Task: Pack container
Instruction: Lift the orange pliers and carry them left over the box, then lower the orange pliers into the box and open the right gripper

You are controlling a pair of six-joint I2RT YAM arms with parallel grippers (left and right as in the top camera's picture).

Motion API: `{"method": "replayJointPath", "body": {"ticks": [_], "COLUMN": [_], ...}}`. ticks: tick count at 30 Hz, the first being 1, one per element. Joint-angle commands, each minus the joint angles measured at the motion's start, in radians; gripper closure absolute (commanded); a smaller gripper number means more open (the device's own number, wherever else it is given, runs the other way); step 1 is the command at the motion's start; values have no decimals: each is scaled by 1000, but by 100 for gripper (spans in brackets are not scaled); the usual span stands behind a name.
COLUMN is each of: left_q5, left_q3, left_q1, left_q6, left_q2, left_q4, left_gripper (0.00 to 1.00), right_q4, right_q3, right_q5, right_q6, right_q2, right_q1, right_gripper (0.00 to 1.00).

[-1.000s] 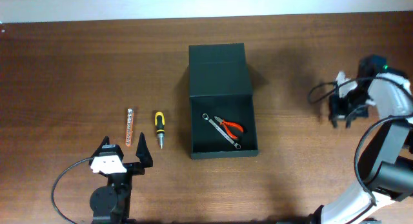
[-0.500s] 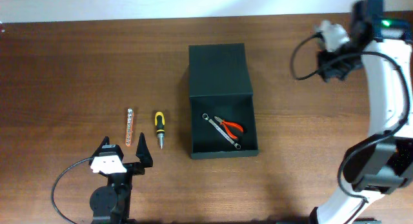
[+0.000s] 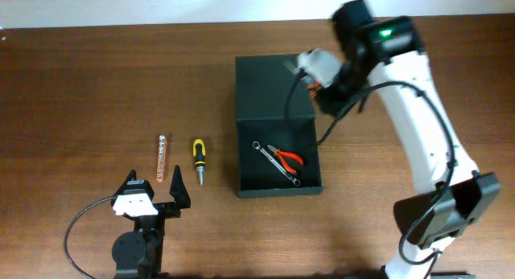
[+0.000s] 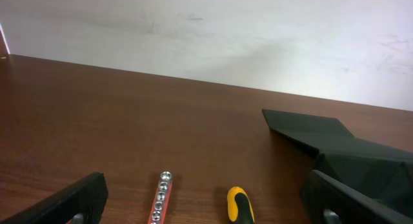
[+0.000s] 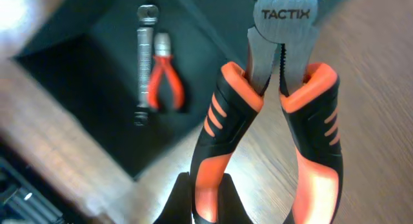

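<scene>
Right gripper [image 3: 312, 76]: clamped on one handle of the large pliers [image 5: 271, 108], orange and black, with the head pointing away from the wrist. It hangs above the right edge of the open lid. The container [image 3: 261, 178] sits mid-table [image 3: 80, 86], its lid swung to the far side. Inside lie a wrench [image 3: 261, 150] and small pliers [image 3: 287, 157], side by side. Left gripper [image 3: 153, 189]: jaws spread wide and empty, at the near left. A screwdriver [image 3: 198, 160] and a strip of bits [image 3: 161, 158] lie just beyond it.
</scene>
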Motion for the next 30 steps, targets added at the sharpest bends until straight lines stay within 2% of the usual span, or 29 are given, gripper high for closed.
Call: {"method": "replayJointPath", "body": {"ticks": [1, 7, 21, 30], "left_q5": [7, 7, 7, 7], "left_q3": [-2, -2, -2, -2], "left_q1": [-4, -4, -4, -4], "left_q6": [16, 16, 16, 16], "left_q2": [-2, -2, -2, -2], "left_q4": [-5, -5, -5, -5], "left_gripper": [1, 1, 1, 1], "right_q4": [-18, 7, 269, 352], "right_q3": [21, -50, -419, -542], "right_q5": [-24, -25, -51, -97], "right_q6": [-22, 14, 86, 96], "right_q2": [-8, -7, -6, -6], "right_q1": [85, 193, 199, 199], "right_gripper": [96, 96, 96, 96]}}
